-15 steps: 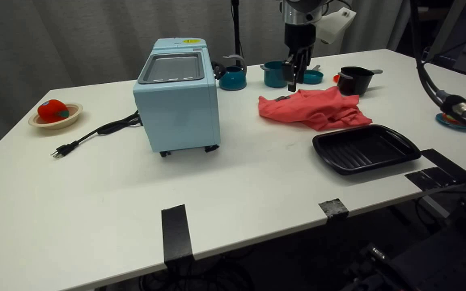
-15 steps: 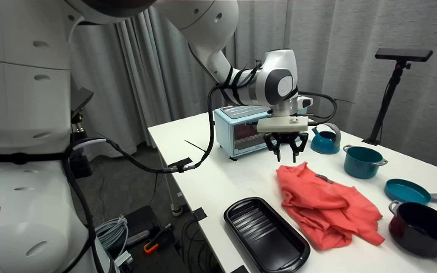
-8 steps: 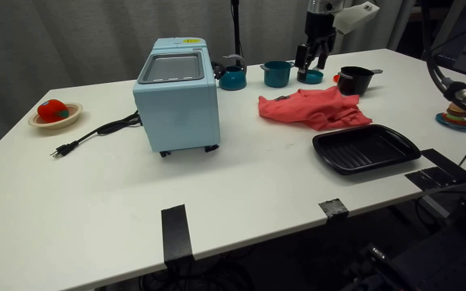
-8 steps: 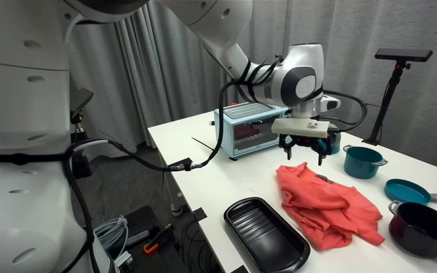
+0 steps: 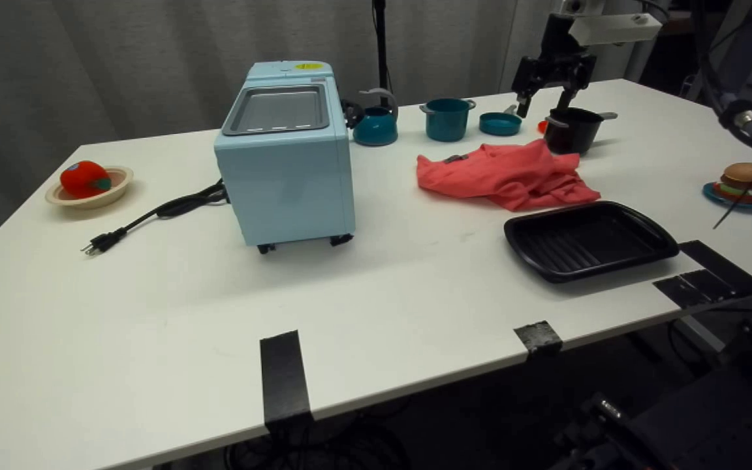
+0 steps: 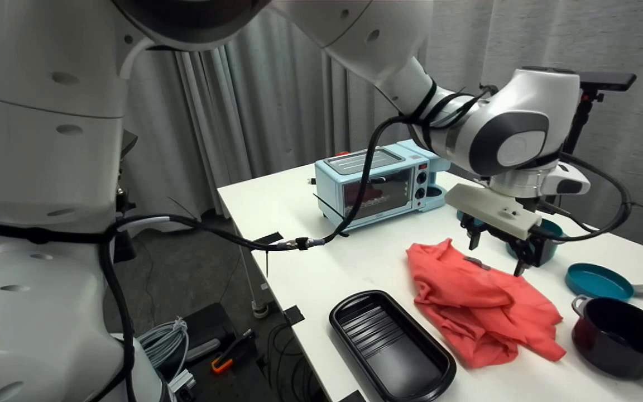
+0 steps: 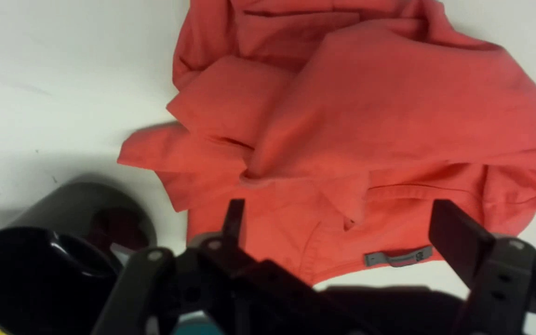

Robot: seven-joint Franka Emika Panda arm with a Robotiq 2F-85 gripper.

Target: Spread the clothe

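Observation:
The clothe, a coral-red garment point(image 6: 483, 301), lies crumpled in folds on the white table, and both exterior views show it. Along one edge it carries a grey label point(image 7: 398, 257). My gripper point(image 6: 496, 257) hangs in the air above the garment's label side, pointing down and not touching it. From the wrist view, the two dark fingers of the gripper point(image 7: 338, 204) stand wide apart, with only the cloth and a strip of table showing below the gap. Nothing is held. Part of the garment's far end runs out of the wrist view.
A black tray point(image 6: 394, 346) stands close beside the garment. On its other sides are a dark pot point(image 6: 623, 340), a teal pan point(image 6: 598, 281) and a teal pot point(image 5: 446, 121). A light-blue toaster oven point(image 5: 288, 176) and a toy burger point(image 5: 745, 183) stand farther off.
The gripper has travelled away from the toaster oven toward the dark pot and has turned. Its fingers have spread wider. The garment lies as before.

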